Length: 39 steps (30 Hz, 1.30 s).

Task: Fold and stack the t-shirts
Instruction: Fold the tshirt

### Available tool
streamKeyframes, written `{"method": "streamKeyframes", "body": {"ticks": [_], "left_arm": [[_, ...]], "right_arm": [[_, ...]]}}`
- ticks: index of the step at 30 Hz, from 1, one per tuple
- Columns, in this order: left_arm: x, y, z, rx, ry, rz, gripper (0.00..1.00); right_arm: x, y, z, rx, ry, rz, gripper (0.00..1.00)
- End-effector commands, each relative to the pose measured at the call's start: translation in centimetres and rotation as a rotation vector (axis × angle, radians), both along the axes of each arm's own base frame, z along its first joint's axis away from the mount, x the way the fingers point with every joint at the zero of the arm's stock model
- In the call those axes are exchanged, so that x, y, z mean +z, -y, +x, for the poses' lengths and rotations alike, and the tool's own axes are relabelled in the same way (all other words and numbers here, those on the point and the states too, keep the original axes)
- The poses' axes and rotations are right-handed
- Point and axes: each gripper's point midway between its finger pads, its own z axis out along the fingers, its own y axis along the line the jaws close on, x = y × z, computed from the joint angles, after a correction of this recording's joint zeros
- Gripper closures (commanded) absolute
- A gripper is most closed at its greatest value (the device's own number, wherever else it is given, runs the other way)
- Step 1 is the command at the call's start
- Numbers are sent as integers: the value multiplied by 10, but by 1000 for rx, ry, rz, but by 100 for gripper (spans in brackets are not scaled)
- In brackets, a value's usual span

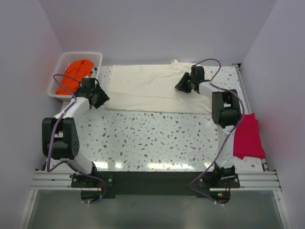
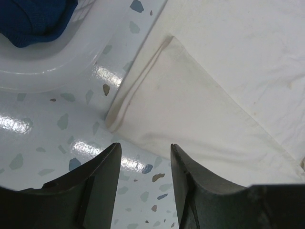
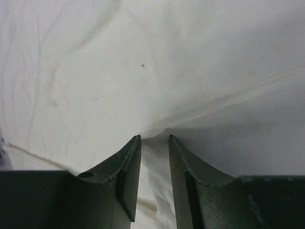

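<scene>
Cream cotton t-shirt (image 1: 143, 88) lies spread flat across the far half of the white speckled terrazzo table (image 1: 152, 138), its long side running left to right. Its left edge is near the white plastic slatted basket (image 1: 78, 53) at the far left corner.

The left gripper (image 1: 101, 98) hangs just off the shirt's near left corner. In the left wrist view its 2 dark fingers (image 2: 107, 171) stand well apart with nothing between them but bare tabletop (image 2: 71, 124), and the shirt's hemmed corner (image 2: 138, 90) lies just beyond the fingertips. The basket's glossy wall (image 2: 47, 71) curves across the upper left of that view, with a dark blue knitted garment (image 2: 33, 19) inside it. From above, a crumpled orange garment (image 1: 76, 74) fills most of the basket.

The right gripper (image 1: 180, 87) is down on the right part of the cream cotton t-shirt, near its far right corner. In the right wrist view its fingers (image 3: 128, 167) are part open and opening, letting go of a narrow raised fold of the cream cloth (image 3: 143, 71). A crease runs from the fingertips toward the upper right.

A folded magenta t-shirt (image 1: 248, 136) lies at the table's right edge, beside the right arm, well apart from the cream one.
</scene>
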Motion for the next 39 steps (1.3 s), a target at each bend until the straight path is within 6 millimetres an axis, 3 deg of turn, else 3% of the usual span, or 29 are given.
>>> {"method": "streamKeyframes", "body": {"ticks": [1, 3, 8, 10, 11, 13, 14, 15, 16, 17, 18, 20, 21, 22, 24, 25, 27, 28, 33, 39], "left_arm": [[7, 5, 7, -41, 49, -3, 49], [5, 5, 6, -39, 46, -5, 48], [-1, -7, -7, 31, 15, 36, 47], [-3, -13, -10, 63, 7, 53, 47], [-7, -14, -12, 72, -3, 56, 47], [-14, -15, -11, 77, -14, 55, 47], [-16, -16, -11, 80, -17, 59, 47], [-21, -16, -10, 85, -26, 58, 47], [-22, -3, -7, 46, -18, 51, 48], [-22, -1, -4, 41, -14, 53, 48], [-27, -2, -3, 50, -30, 69, 48], [-28, 4, 1, 40, -34, 79, 48], [-32, 5, 2, 42, -44, 84, 48], [-33, 6, 4, 48, -45, 89, 48], [-39, 5, 5, 56, -60, 96, 48], [-40, 4, 5, 68, -62, 96, 48], [-41, 0, 6, 86, -61, 113, 48], [-42, -2, 6, 93, -62, 119, 48], [-51, -6, 5, 115, -82, 135, 49], [-57, -10, 5, 137, -91, 152, 53]], "right_arm": [[26, -19, 19, 34, 85, 113, 63], [32, -22, 19, 50, 93, 126, 53], [79, -10, 17, 58, 168, 96, 35], [93, 2, 16, 38, 183, 79, 33], [105, 8, 8, 23, 174, 66, 33], [104, 24, -4, -17, 135, 19, 33], [120, 28, -11, -23, 158, 7, 33], [123, 35, -16, -40, 164, -32, 33], [110, 40, -31, -45, 119, -58, 34], [122, 47, -40, -59, 129, -81, 34], [117, 54, -48, -67, 112, -119, 34], [96, 68, -72, -95, 38, -182, 34], [101, 73, -81, -107, 42, -191, 34], [85, 80, -97, -118, 6, -219, 34], [88, 84, -114, -119, 7, -229, 34], [72, 85, -130, -115, -31, -235, 34], [74, 96, -142, -149, -22, -269, 34], [61, 100, -152, -154, -51, -282, 34], [41, 115, -175, -180, -129, -318, 35], [32, 143, -190, -257, -164, -349, 32]]}}
